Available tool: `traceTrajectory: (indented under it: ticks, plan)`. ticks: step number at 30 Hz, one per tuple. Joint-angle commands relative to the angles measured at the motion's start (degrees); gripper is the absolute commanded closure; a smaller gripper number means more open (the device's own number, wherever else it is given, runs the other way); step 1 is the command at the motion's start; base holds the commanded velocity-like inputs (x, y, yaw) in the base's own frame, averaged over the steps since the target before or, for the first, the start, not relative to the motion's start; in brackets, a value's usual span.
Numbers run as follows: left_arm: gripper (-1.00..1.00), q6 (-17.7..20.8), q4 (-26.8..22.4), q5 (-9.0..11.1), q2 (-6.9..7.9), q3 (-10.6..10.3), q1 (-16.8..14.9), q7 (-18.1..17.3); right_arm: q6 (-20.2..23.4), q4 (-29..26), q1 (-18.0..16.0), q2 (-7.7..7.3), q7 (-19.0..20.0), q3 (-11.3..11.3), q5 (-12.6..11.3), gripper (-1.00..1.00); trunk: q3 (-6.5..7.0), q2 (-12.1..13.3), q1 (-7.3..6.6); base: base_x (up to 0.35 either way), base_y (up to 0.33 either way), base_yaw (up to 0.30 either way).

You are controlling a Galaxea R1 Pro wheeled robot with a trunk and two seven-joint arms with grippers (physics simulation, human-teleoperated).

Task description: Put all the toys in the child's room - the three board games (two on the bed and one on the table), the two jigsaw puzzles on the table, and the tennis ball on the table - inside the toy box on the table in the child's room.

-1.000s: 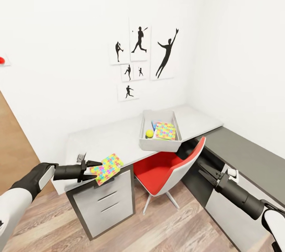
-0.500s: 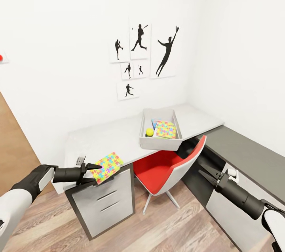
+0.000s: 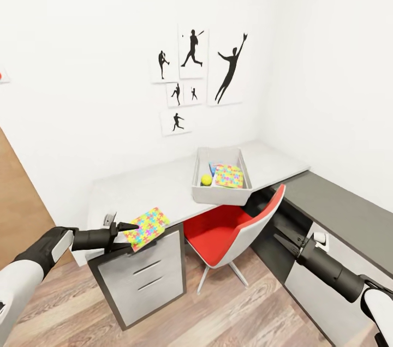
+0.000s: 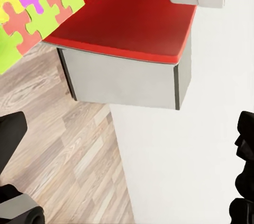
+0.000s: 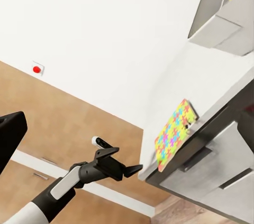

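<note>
The jigsaw puzzle [image 3: 144,224] lies flat at the near left corner of the table [image 3: 164,186], hanging a little over the front edge above the drawer unit [image 3: 139,276], and it is the toy nearest to me. My left gripper [image 3: 131,233] is level with that corner, its dark fingers open and empty, short of the puzzle's near end; from the left wrist view and the right wrist view [image 5: 174,134] I can tell that they neither pinch the box nor bracket it. The box's long axis runs away from my left fingertips toward the back right, roughly in line with the toy box [image 3: 221,178]. That grey bin sits further along the table, well apart from the puzzle, above the red chair [image 3: 232,235], and already holds the tennis ball [image 3: 206,179] and another puzzle [image 3: 228,176]. My right gripper [image 3: 285,240] hangs low beside the chair with its fingers parted and nothing between them, nearer the bin than the puzzle. I judge the carry belongs to my left arm, sweeping rightward along the table.
</note>
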Motion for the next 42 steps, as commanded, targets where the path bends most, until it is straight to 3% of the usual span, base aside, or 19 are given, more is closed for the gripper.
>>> traceTrajectory:
  ticks: [1, 42]
  plan:
    - [-1.0, 0.17, 0.01, 0.25, 0.06, -0.34, -0.05, -0.18, 0.37, 0.0, -0.05, 0.03, 0.04, -0.07, -0.09, -1.0, -0.25, -0.46, 0.23, 0.0, 0.0, 0.0]
    - [-1.0, 0.16, 0.01, 0.25, -0.01, -0.3, -0.05, -0.18, 0.36, 0.0, -0.05, 0.05, -0.01, -0.07, -0.03, -1.0, -7.61, -16.91, 9.24, 0.0, 0.0, 0.0]
